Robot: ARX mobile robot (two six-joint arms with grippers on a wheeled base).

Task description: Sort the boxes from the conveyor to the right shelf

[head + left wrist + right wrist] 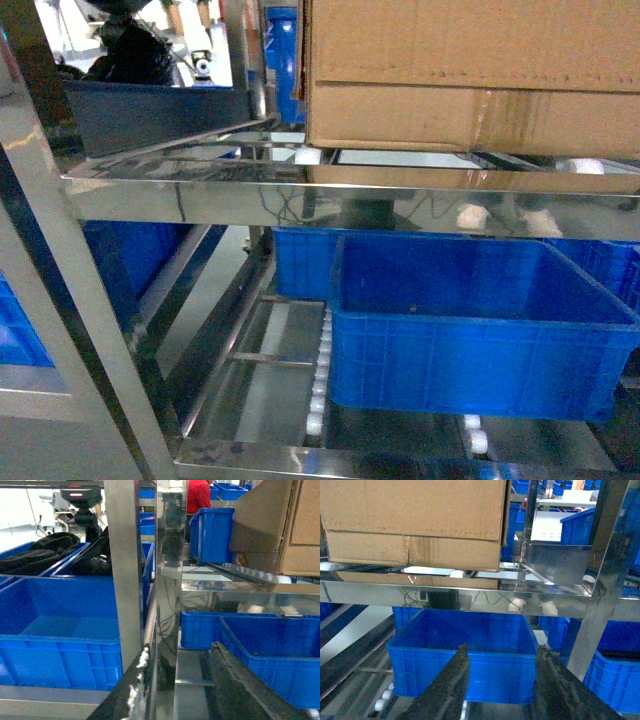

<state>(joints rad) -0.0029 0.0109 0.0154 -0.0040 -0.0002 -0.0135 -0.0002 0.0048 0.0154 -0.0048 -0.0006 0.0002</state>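
The large brown corrugated cardboard carton (470,75) sits on the shiny stainless-steel shelf (200,190) at upper right of the head view, so the placing step looks finished, and the left gripper (175,690) and right gripper (500,685), both with jaws apart and holding nothing, should next draw back toward the conveyor.

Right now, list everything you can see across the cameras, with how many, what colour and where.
Brown corrugated cardboard carton: one, brown, sitting on the top deck of the steel rack.
Shiny stainless-steel rack: one, silver, reflective deck above, white roller wheels on the lower level.
Blue plastic crates: several, blue; one large crate on the lower rollers under the carton, others behind it and to the left.
Black fabric bundle: one, black, lying in a crate at far left.
Left gripper: dark fingers apart, holding nothing.
Right gripper: dark fingers apart, holding nothing.
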